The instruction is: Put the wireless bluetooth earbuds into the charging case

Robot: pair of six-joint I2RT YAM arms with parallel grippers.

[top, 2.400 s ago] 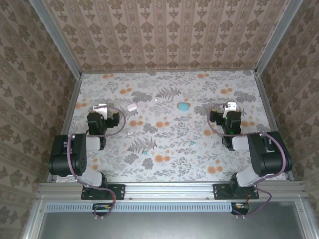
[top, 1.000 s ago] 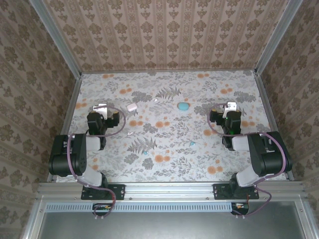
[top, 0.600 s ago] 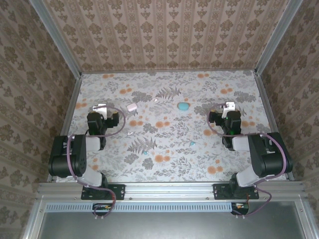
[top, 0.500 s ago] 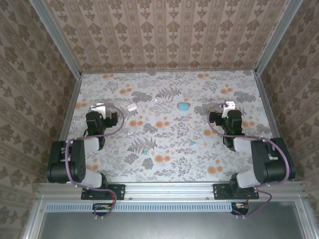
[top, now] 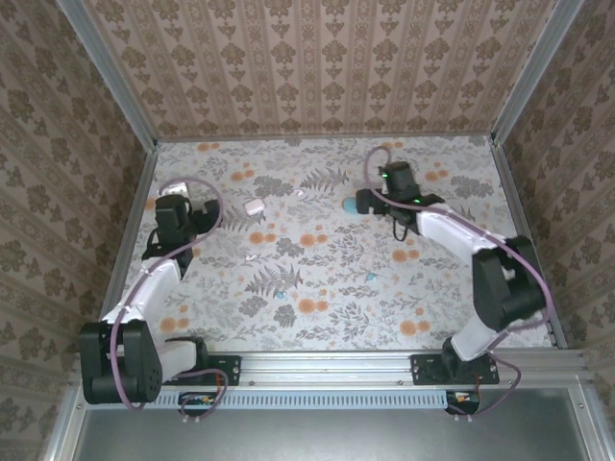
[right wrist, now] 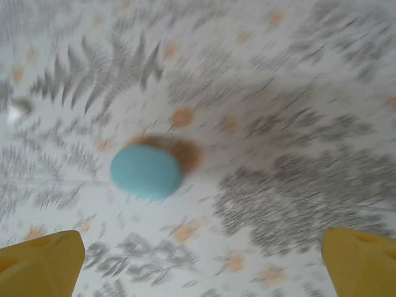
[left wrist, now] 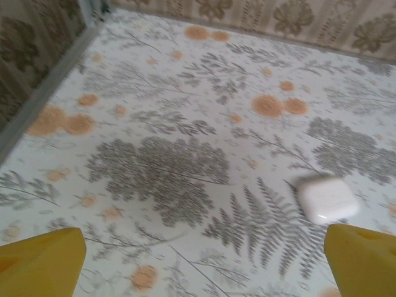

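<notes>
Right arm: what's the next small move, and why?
Probably centre the right gripper over the teal case before descending: in the wrist view the case lies off-centre, toward one side of the wide-open jaws, and nothing is held.

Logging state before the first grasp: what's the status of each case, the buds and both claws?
white case: shut, lying on the table
teal case: looks shut, lying on the table
white earbuds: loose on the table, outside both cases
teal earbuds: loose on the table, outside both cases
left claw: open, empty
right claw: open, empty
</notes>
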